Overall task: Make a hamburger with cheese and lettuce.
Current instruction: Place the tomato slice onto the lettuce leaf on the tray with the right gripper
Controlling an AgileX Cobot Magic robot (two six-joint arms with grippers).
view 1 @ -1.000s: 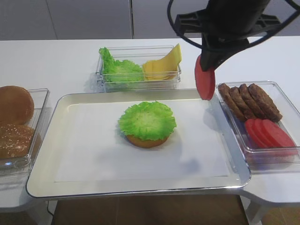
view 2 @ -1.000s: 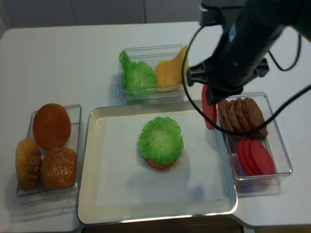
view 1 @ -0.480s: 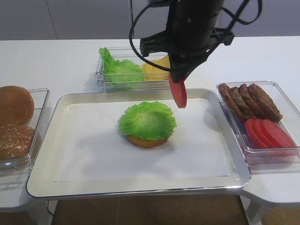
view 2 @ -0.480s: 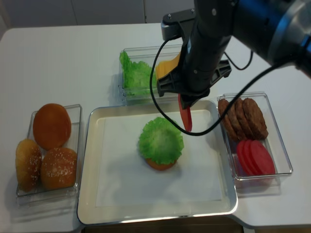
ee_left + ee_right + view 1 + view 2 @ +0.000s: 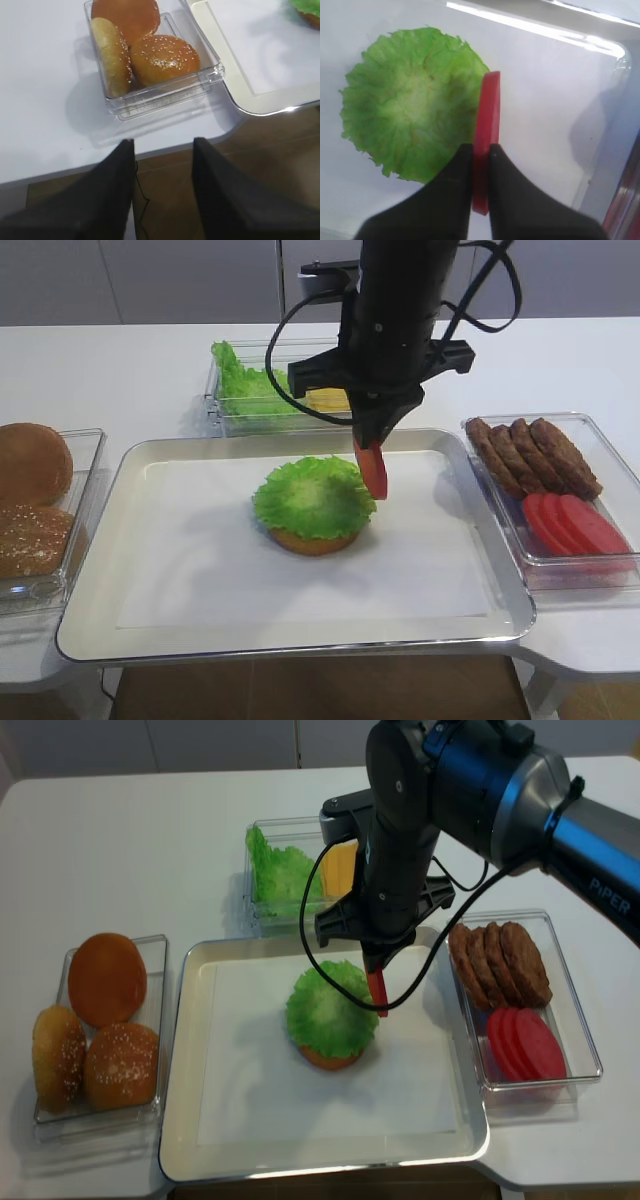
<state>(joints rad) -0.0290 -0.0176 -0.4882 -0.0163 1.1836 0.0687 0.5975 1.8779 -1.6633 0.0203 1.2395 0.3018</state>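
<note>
The right gripper [image 5: 481,165], jaws pressed together on a flat round red tomato slice [image 5: 486,135] held on edge, has swung from above the clear box of brown patties and tomato slices [image 5: 560,490] at the right of the frame to the middle. It now hangs just over the right rim of the hamburger [image 5: 314,503], a golden bun half under a frilly bright green lettuce leaf [image 5: 410,125], at the centre of the white paper-lined metal tray [image 5: 200,610]. Judged from this, the tomato is about to be laid on the leaf.

Thin pale yellow cheese slices [image 5: 343,870] sit in the clear box at upper centre, behind the arm. The left gripper [image 5: 162,200], jaws spread and empty, hovers near the clear box of sesame buns [image 5: 150,55].
</note>
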